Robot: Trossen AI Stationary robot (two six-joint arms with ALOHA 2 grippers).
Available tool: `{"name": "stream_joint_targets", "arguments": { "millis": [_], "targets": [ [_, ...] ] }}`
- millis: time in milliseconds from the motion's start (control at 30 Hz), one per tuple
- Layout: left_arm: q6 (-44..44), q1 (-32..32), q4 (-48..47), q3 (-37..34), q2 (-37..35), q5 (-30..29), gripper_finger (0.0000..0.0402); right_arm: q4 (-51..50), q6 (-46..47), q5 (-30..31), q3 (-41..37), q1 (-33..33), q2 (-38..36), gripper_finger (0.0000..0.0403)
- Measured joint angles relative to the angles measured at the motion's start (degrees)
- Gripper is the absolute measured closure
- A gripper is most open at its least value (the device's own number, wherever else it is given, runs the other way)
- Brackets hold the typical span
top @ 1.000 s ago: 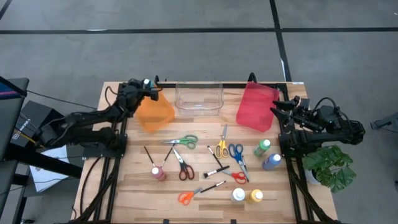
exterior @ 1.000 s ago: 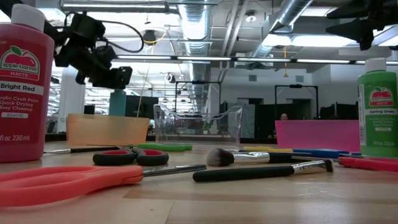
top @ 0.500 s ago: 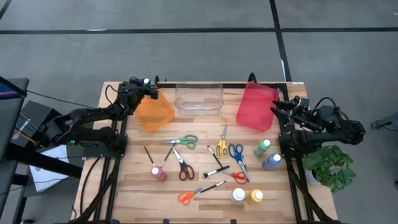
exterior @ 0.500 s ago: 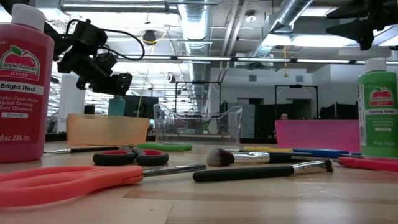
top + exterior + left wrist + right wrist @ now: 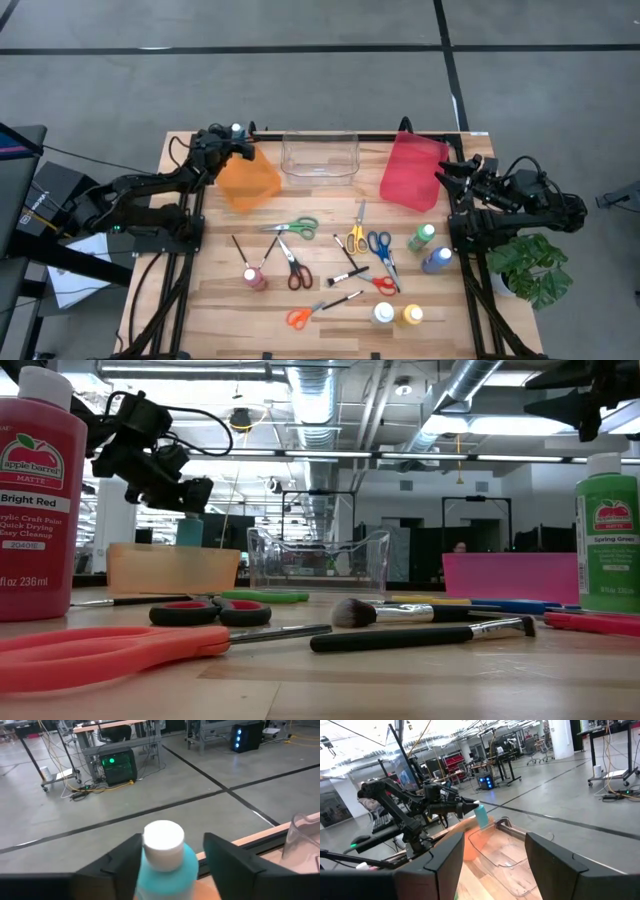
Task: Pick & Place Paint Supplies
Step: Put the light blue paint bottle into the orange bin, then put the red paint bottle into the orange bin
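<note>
Upright white-capped blue paint bottle [image 5: 164,857] between pincer fingers [image 5: 122,860] above orange bin [image 5: 250,183].

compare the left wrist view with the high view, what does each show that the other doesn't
Only the left wrist view: the left gripper fingers standing apart beside the teal bottle, and a lit green box on the floor beyond. Only the high view: the scissors, brushes, other bottles, red bin, and the right gripper waiting near that bin. Both: the teal bottle with a white cap, the clear bin and the table edge.

teal bottle [image 5: 165,865] with a white cap, orange bin [image 5: 249,180] far left, clear bin [image 5: 320,156] next, red bin [image 5: 413,171] right, green bottle [image 5: 606,535] and red bottle [image 5: 38,500] up near.
</note>
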Motion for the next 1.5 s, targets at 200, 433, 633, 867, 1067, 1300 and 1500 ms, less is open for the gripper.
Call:
{"name": "stream_joint_targets", "arguments": {
  "millis": [200,433,633,867,1067,1300,1500],
  "targets": [
    [0.1,-0.3,0.0,0.0,-0.4,0.0,0.0101,0.0,0.1,0.0,0.0,0.0,0.0,0.0193],
    [0.2,-1.1,-0.1,0.0,-4.5,0.0,0.0063,0.3,0.1,0.0,0.0,0.0,0.0,0.0193],
    [0.2,-1.3,-1.2,0.0,-11.0,0.3,0.0067,0.3,0.1,0.0,0.0,0.0,0.0,0.0193],
    [0.2,-4.9,-1.2,0.0,-18.6,0.4,0.0068,0.3,-0.1,0.0,0.0,0.0,0.0,0.0193],
    [0.2,-10.8,-1.1,0.0,-23.3,0.4,0.0068,0.3,-0.1,0.0,0.0,0.0,0.0,0.0193],
    [0.3,-20.2,-1.3,1.4,-24.9,0.9,0.0068,0.2,-0.1,0.0,0.0,0.0,0.0,0.0193],
    [1.1,-29.7,-2.2,7.0,-22.5,4.7,0.0068,0.2,-0.3,0.0,0.0,0.0,0.0,0.0193]
  ]
}}
